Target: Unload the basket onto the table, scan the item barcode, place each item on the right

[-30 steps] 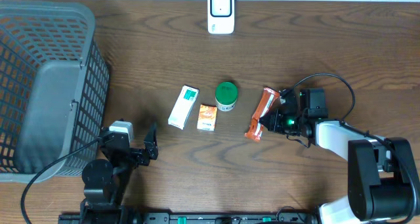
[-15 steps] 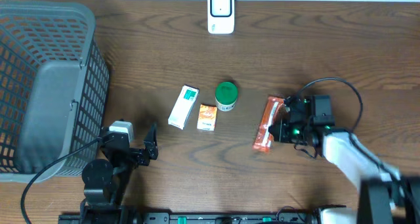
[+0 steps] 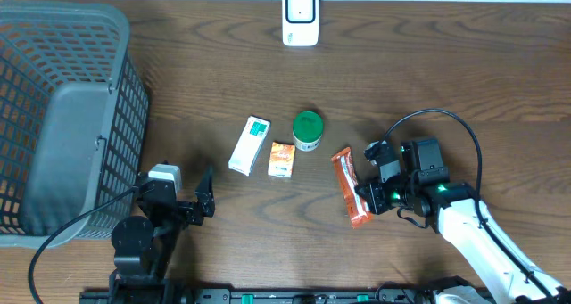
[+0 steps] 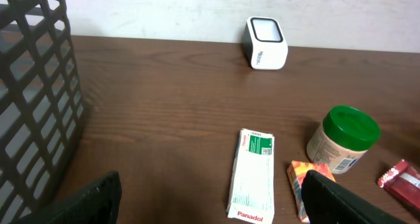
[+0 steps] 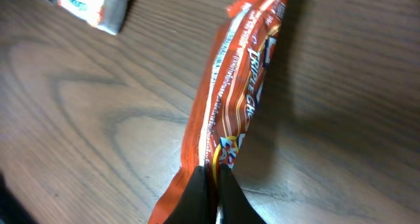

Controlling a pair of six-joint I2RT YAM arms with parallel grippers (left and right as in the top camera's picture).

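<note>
A: Our right gripper [image 5: 211, 177] has its jaws narrow, pinching the bar [image 5: 231, 99] by its seam. The bar sits right of the jar [image 3: 308, 130], well apart from the scanner [image 3: 301, 16].
B: We judge this thin grip weak. We should lift slowly, with the barcode facing the scanner.

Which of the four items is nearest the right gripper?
The red-orange snack bar, its wrapper edge pinched by the right gripper. The white-green box, small orange box and green-lidded jar lie apart to its left.
</note>
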